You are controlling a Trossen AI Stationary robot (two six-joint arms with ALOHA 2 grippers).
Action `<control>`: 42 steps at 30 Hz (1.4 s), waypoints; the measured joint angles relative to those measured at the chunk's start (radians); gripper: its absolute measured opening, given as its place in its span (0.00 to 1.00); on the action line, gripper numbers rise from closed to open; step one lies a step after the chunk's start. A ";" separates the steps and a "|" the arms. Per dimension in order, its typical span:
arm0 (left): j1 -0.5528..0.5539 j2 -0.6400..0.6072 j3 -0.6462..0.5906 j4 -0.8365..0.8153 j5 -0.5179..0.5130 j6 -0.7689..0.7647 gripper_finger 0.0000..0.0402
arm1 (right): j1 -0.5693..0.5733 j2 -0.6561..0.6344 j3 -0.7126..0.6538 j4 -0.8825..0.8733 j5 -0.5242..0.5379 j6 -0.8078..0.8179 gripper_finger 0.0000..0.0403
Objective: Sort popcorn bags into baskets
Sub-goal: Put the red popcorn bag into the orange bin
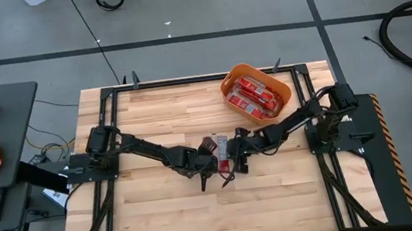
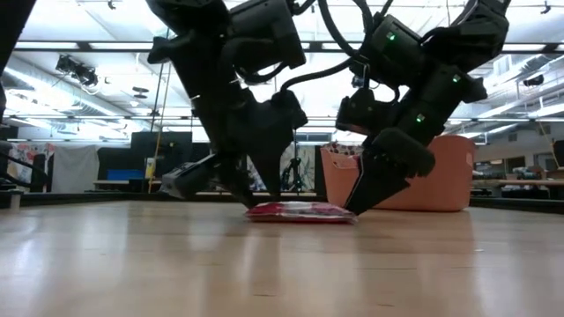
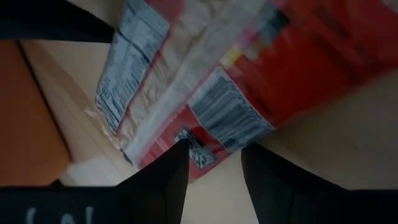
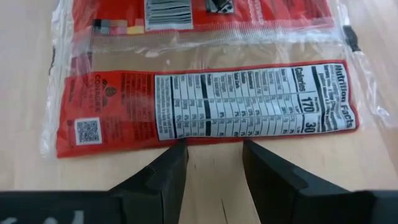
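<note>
progress looks late-stage: orange basket (image 1: 257,91) at the far right of the table (image 1: 163,214) already holds a stack of red popcorn bags (image 1: 254,96), and the only one i can see outside it is a single flat popcorn bag (image 1: 223,152) mid-table, between the two arms. so by my read one bag left, though the arms may be hiding something under them.

loose bag lies flat on the wood, printed back up, clear wrap around it. basket is well apart from it, behind and to the right.

right gripper (image 4: 212,148) is down at table level with fingers parted and nothing between them. the tips sit just at the near long edge of the bag (image 4: 205,109), right below the nutrition panel. low view shows it angled down with the tip at the bag's end (image 2: 298,211), close to or touching.

left gripper (image 3: 214,155) is also low, fingers apart, not clamped on anything. the bag (image 3: 249,81) fills its view, with one finger (image 3: 165,177) overlapping the barcode corner. can't tell if it's pressing on the packet or just above it.

neither arm has the bag lifted yet.
</note>
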 joint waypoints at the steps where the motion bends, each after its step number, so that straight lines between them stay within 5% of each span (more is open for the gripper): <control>1: -0.002 0.000 0.000 -0.011 -0.018 0.022 0.38 | -0.004 0.000 0.001 -0.004 -0.013 -0.007 0.41; 13: -0.013 0.007 -0.001 0.067 -0.051 0.153 0.37 | -0.026 0.002 -0.002 0.006 -0.064 -0.071 0.41; 22: -0.028 0.007 0.000 0.076 -0.028 0.058 0.20 | -0.017 -0.058 -0.007 -0.083 -0.069 -0.096 0.41; 33: -0.028 0.007 0.000 0.066 -0.009 -0.081 0.02 | 0.014 -0.202 -0.006 -0.233 0.029 -0.052 0.39; 42: -0.045 -0.018 0.000 0.059 -0.100 -0.097 0.01 | 0.080 -0.349 -0.006 -0.410 0.153 0.043 0.39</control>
